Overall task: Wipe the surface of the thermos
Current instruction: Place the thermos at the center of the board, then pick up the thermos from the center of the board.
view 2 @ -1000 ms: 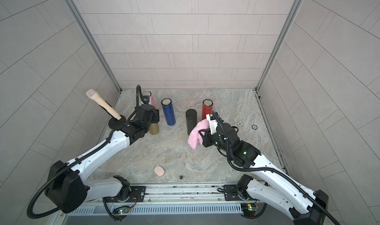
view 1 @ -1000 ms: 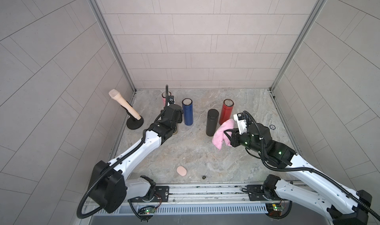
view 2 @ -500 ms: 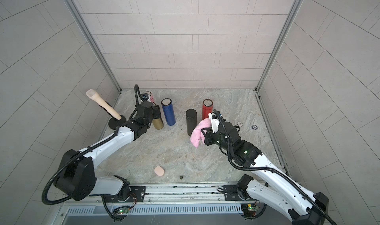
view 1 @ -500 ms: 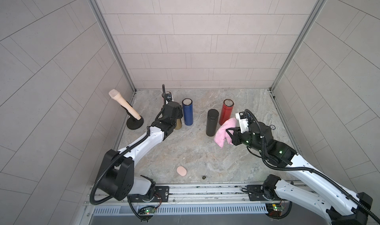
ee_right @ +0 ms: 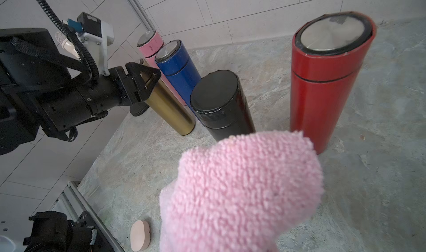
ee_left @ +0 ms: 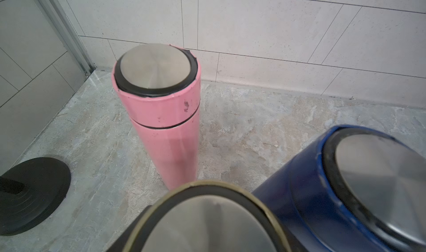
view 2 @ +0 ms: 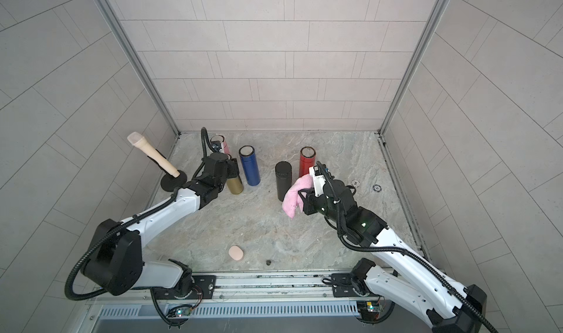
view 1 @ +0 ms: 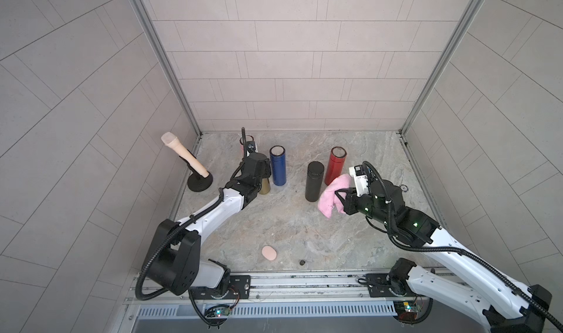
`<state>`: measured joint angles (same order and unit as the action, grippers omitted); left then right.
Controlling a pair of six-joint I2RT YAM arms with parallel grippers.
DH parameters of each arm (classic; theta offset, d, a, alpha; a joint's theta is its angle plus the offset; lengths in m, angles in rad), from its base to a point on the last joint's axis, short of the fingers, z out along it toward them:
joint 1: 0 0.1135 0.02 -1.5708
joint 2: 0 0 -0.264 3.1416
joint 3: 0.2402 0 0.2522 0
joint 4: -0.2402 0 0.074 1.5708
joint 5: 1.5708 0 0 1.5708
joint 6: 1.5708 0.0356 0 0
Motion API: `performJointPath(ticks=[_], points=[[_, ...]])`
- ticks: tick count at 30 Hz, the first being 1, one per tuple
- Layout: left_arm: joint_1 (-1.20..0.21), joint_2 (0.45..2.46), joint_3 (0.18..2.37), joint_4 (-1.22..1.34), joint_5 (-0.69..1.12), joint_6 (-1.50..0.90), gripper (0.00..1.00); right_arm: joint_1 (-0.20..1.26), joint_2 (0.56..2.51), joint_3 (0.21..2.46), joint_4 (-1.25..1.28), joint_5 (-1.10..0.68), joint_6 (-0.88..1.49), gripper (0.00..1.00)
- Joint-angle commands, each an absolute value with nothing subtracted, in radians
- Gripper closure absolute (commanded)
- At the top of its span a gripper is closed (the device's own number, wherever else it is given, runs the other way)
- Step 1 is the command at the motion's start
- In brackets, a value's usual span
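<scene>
**A:** Since a second ago the left arm (view 1: 213,209) has swung at the shoulder, and its forearm reaches farther toward the back wall. The right arm (view 1: 457,255) has hardly shifted.

**B:** What does the left gripper (view 2: 230,167) have?

**A:** Its jaws stand partway apart, one on each side of the top of the gold thermos (view 2: 235,184), and they clasp it. That thermos stands on the marble floor (view 1: 289,225), just beside the blue thermos (view 1: 277,165). The pink thermos (ee_left: 166,128) is behind it, nearer the back wall.

**B:** And the right gripper (view 1: 341,199)?

**A:** It is closed tight on a bunched pink cloth (view 1: 332,194), held above the floor. The cloth is just beside the black thermos (view 1: 313,180), with the red thermos (view 1: 335,165) behind. I cannot tell whether it touches either one.

**B:** How near is the cloth to the gold thermos?

**A:** They are well apart, with the blue and black thermoses between them.

**B:** Anything else on the floor?

**A:** A black round stand (view 1: 199,183) near the left wall carries a tilted beige handle (view 1: 182,154). A small pink oval piece (view 1: 269,253) lies near the front rail.
</scene>
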<state>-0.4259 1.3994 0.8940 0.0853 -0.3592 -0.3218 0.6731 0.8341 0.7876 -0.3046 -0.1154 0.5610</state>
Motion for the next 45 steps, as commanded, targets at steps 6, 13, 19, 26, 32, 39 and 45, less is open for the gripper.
performJointPath(ticks=[6,13,19,26,32,39,45], points=[[-0.424,1.343,0.900,0.137,-0.352,-0.304,0.21,0.669,0.822,0.810,-0.305,-0.125,0.563,1.00],[-0.426,1.267,0.929,0.066,-0.338,-0.293,0.20,0.668,0.811,0.844,-0.333,-0.130,0.561,1.00],[-0.447,1.187,1.055,-0.119,-0.370,-0.315,0.00,0.666,0.811,0.890,-0.366,-0.124,0.553,1.00],[-0.471,1.313,1.391,-0.453,-0.241,-0.404,0.00,0.656,0.834,0.907,-0.377,-0.123,0.554,1.00],[-0.536,1.526,1.698,-0.735,-0.199,-0.331,0.00,0.645,0.833,0.909,-0.388,-0.115,0.564,1.00],[-0.543,1.658,1.783,-0.778,-0.254,-0.287,0.09,0.637,0.812,0.903,-0.399,-0.107,0.572,1.00],[-0.543,1.714,1.777,-0.764,-0.262,-0.290,0.14,0.630,0.802,0.887,-0.397,-0.100,0.577,1.00]])
